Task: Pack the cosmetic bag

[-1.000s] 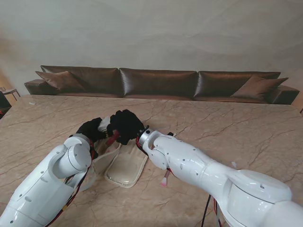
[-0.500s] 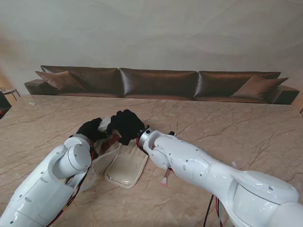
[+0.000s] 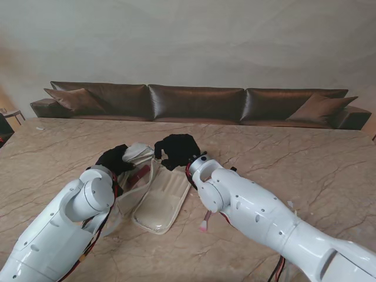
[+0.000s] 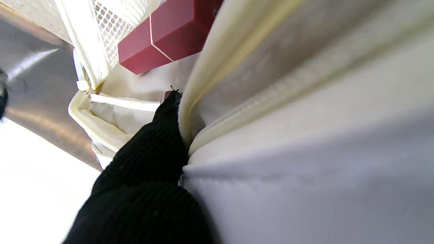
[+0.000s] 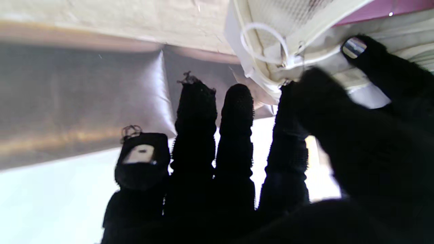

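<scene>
Two black-gloved hands meet over the bag [image 3: 157, 200] in your stand view. The cream bag lies open on the table [image 3: 282, 158], between the arms, its lid flap lifted at the far end. Your left hand [image 3: 113, 158] grips that raised flap. Your right hand [image 3: 176, 150] sits just beside it, to the right, fingers spread, touching nothing that you can make out. A red case [image 3: 139, 173] shows inside the bag under the flap. A small brush [image 3: 205, 222] lies on the table near the right forearm, apart from the bag. A sofa [image 3: 197, 103] runs along the far wall.

Your left wrist view shows a gloved finger [image 4: 162, 135] pressed against the bag's cream edge [image 4: 203, 88], so this hand is clamped on the bag. The red case [image 4: 166, 34] lies deeper inside, beside a mesh pocket [image 4: 115, 20].

Your right wrist view shows the fingers [image 5: 234, 128] spread apart and holding nothing. The thumb reaches toward the bag's zipper end [image 5: 281, 51], where a white loop hangs; whether it touches, you cannot tell.
</scene>
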Robot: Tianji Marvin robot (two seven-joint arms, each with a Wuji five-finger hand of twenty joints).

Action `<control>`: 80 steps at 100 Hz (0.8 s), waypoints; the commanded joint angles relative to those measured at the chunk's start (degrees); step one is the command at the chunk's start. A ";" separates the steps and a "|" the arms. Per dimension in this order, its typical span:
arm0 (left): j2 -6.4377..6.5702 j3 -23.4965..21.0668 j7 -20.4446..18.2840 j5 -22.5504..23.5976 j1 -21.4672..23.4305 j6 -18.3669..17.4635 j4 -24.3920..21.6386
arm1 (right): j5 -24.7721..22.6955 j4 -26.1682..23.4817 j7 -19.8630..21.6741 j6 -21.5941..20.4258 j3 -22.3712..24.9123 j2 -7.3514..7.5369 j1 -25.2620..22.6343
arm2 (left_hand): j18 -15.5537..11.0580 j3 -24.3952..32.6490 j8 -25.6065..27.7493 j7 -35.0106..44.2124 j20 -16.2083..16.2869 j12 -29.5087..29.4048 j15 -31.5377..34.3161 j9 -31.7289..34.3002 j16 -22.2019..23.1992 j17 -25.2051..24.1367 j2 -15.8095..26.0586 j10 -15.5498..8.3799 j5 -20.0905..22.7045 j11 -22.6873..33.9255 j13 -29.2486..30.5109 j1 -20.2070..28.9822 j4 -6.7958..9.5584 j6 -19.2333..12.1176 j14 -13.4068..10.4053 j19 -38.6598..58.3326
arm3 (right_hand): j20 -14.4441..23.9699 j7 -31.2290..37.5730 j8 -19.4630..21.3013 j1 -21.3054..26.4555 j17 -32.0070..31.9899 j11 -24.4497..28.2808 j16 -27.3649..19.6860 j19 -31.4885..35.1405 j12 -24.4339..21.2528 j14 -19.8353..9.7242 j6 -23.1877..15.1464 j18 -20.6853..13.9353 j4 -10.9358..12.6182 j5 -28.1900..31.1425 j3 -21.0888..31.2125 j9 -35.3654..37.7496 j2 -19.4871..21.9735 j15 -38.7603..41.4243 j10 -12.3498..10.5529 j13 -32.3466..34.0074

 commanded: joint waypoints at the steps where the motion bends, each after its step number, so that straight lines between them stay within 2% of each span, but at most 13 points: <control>1: -0.64 -0.22 0.39 -1.22 0.04 0.76 -0.95 | 2.86 1.10 0.34 -0.56 0.44 0.76 -0.67 | -5.96 2.63 0.34 4.51 1.84 0.16 3.43 0.65 -0.64 4.89 8.09 -2.91 2.33 0.73 5.54 8.17 2.81 -8.22 -1.07 13.68 | -0.71 1.43 -2.16 3.32 3.14 -0.38 0.56 4.86 0.89 2.35 -0.25 0.09 1.49 1.78 2.92 4.00 1.34 2.12 1.17 3.49; 15: -1.15 -0.05 1.58 -2.64 -0.21 1.78 -0.74 | 8.02 1.53 5.19 -1.42 1.71 1.04 -1.36 | -5.34 2.31 -0.26 5.21 2.24 0.00 3.43 2.22 -1.01 4.88 8.14 -2.13 3.42 1.38 6.46 7.80 2.86 -7.79 -0.25 14.25 | -2.65 1.68 -4.50 8.43 5.74 -1.30 1.08 8.30 1.05 3.28 1.38 0.61 1.37 4.16 5.38 8.07 1.27 4.42 2.13 6.63; 35: -1.11 -0.17 0.56 -4.54 -0.20 2.00 -1.24 | 16.72 4.70 10.41 -0.61 1.29 -0.28 -0.19 | -4.34 2.00 -0.75 5.52 2.37 0.20 3.24 2.51 -1.28 4.81 8.88 -2.13 3.64 2.30 6.39 7.78 2.84 -7.76 0.43 14.23 | -3.37 -1.73 -5.62 11.49 3.38 -2.48 2.12 8.99 2.17 4.49 5.46 1.05 0.93 4.89 6.03 7.11 1.38 5.28 3.54 3.92; 55: -0.94 -0.37 0.02 -4.49 0.11 1.50 -1.70 | 25.39 9.82 12.10 0.38 1.06 -3.13 1.73 | -4.20 1.55 -0.84 5.66 2.42 0.30 3.30 2.30 -1.31 4.84 9.13 -2.34 3.61 2.83 6.40 7.96 2.84 -7.91 0.46 14.22 | -3.41 -6.56 -7.49 7.35 0.18 -2.28 2.77 8.63 3.24 4.52 9.24 0.12 2.53 0.29 4.90 2.47 2.78 5.27 4.36 0.17; 57: -0.94 -0.39 0.04 -4.49 0.14 1.47 -1.72 | 26.01 10.23 12.19 0.52 1.05 -3.37 1.88 | -4.19 1.53 -0.85 5.66 2.42 0.30 3.30 2.29 -1.32 4.84 9.20 -2.41 3.59 2.87 6.40 7.97 2.85 -7.92 0.46 14.23 | -3.32 -9.44 -5.89 6.68 -0.12 -1.61 2.83 8.50 2.79 4.39 10.00 0.00 2.83 -0.21 4.80 1.70 2.70 5.17 4.22 -0.29; 61: -0.94 -0.44 0.06 -4.50 0.19 1.40 -1.76 | 27.22 11.17 12.05 0.56 1.13 -3.93 2.11 | -4.18 1.45 -0.86 5.68 2.43 0.28 3.31 2.25 -1.32 4.84 9.20 -2.44 3.57 2.92 6.40 8.03 2.86 -7.93 0.46 14.22 | -3.32 -11.39 -5.49 6.00 -0.53 -1.03 2.93 8.29 3.02 4.21 10.69 -0.23 3.10 -1.09 4.95 0.86 2.31 5.17 4.03 -0.89; 80: -0.93 -0.48 0.15 -4.37 0.32 0.96 -1.63 | 35.43 13.92 11.56 -0.37 3.13 -6.47 1.99 | -4.11 1.15 -0.92 5.68 2.46 0.12 3.32 2.09 -1.35 4.84 9.40 -2.53 3.53 3.10 6.32 8.32 2.98 -7.96 0.44 14.25 | -2.54 -15.05 -2.00 3.07 -3.19 0.86 3.78 7.54 2.85 3.90 11.08 -0.62 4.25 -2.82 3.35 -3.27 1.18 5.14 3.49 -4.31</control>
